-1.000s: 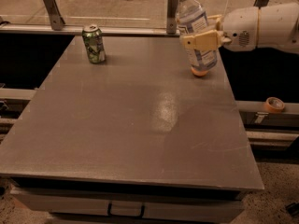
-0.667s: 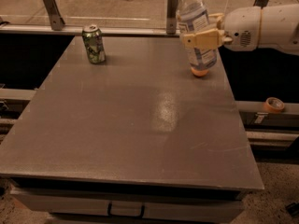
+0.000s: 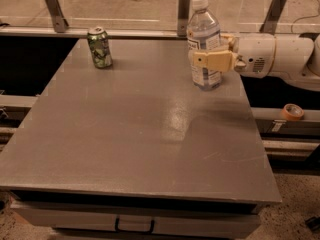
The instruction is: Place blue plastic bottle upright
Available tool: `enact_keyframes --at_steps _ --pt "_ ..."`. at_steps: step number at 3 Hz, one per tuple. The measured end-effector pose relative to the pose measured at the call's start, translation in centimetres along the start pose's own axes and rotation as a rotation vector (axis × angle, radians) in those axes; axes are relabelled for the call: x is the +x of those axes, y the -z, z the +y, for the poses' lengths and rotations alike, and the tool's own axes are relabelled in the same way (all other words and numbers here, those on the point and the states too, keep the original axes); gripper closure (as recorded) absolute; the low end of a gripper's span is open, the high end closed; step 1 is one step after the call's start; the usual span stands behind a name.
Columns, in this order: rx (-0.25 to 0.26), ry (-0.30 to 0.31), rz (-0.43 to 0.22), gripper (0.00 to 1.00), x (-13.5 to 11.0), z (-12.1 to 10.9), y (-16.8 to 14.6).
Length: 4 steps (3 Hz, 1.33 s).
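Right now my gripper clamps the bottle round its middle so it cannot tip; it is held upright in the air above the right part of the table, well apart from the can.

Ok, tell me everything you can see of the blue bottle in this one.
The bottle is clear, bluish-tinted ribbed plastic, with a white screw cap in place and a white-and-dark label round its middle. It is held upright above the right part of the table, its base still above the surface. The gripper, reaching in from the right, is closed around its middle, with one tan finger across the front. Nothing else touches it.
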State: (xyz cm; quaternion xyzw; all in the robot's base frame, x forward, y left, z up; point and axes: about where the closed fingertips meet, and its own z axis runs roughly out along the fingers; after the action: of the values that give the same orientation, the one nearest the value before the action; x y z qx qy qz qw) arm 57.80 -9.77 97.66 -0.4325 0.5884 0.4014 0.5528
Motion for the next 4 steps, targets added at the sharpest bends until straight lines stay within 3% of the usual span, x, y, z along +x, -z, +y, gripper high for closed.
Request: enact_keyframes --at_steps 1,3,4 --pt "-0.056 0.019 -0.084 1.0 0.7 2.0 1.3" --pt "-0.126 0.081 -0.137 1.0 3.1 4.5 2.8" --pt "-0.161 0.084 -0.147 0.82 4.6 5.4 2.6"
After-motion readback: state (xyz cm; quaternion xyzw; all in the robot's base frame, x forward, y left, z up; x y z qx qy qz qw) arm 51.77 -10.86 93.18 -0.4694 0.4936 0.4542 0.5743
